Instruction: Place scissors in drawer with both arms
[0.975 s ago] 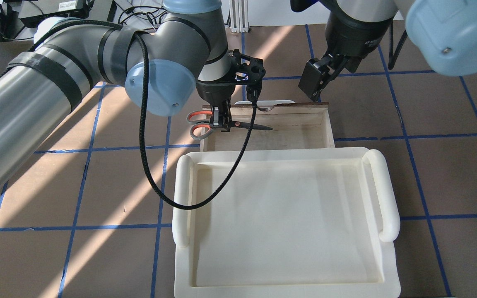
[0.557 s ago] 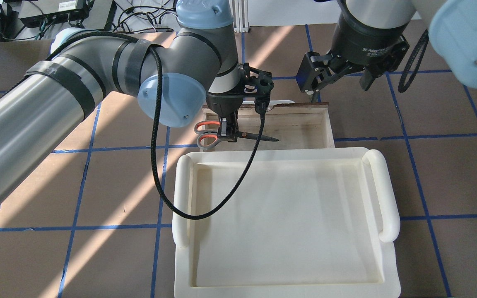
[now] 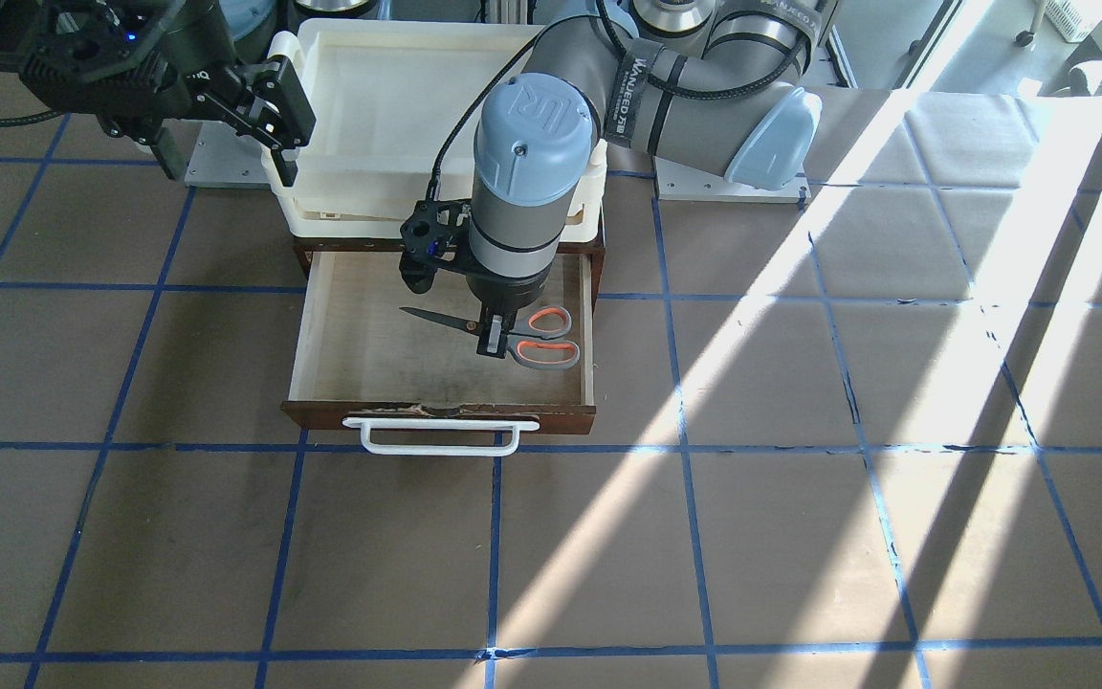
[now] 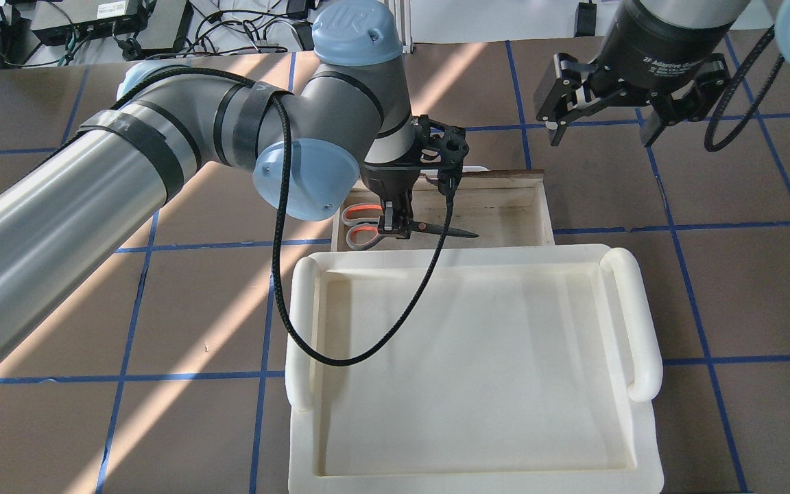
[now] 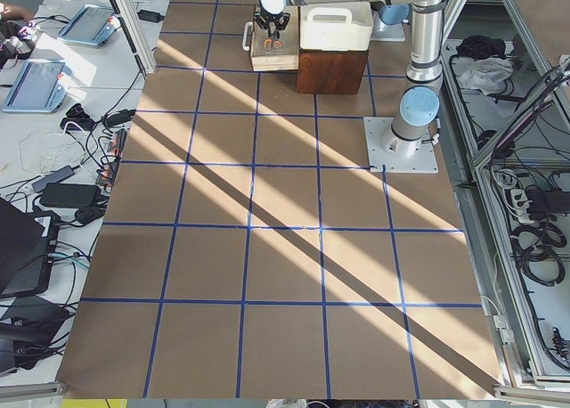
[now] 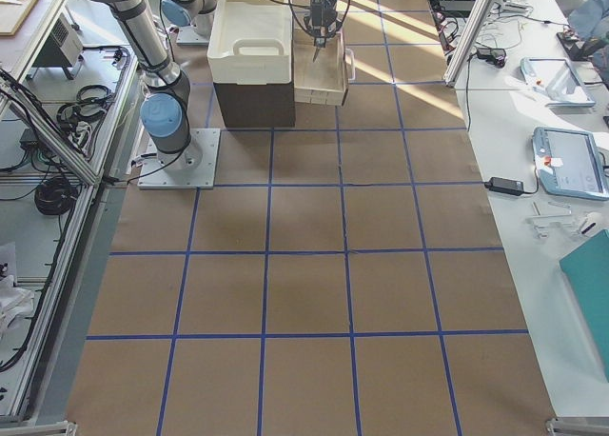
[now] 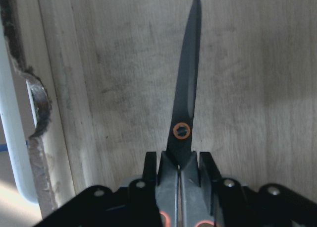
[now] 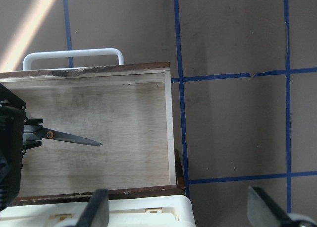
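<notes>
**Item 1, scissors**. I have them in the left end effector, which is clamped just behind the pivot. The blades are closed and roughly level. They are over the left part of the open drawer, with the handle loops just inside its left wall and the tip towards the middle. I cannot tell from any view whether they touch the floor.

**Item 2, right end effector**. It is spread wide and empty, raised over the table to the right of the drawer, well apart from the scissors.

**Item 3, tray**. It is cream-white and sits on top of the cabinet, behind the drawer opening.

**Step in hand, as I judge it:** set the scissors down.

**Handling notes:**
- Descend straight and slowly, holding the blades flat so the tip does not dig into the pale wood.
- Nudge slightly right first, since the loops sit close to the wall.
- Open only once the blades rest on the floor.
- Lift vertically clear of the loops.
- Leave the right arm parked until I am out.
</notes>
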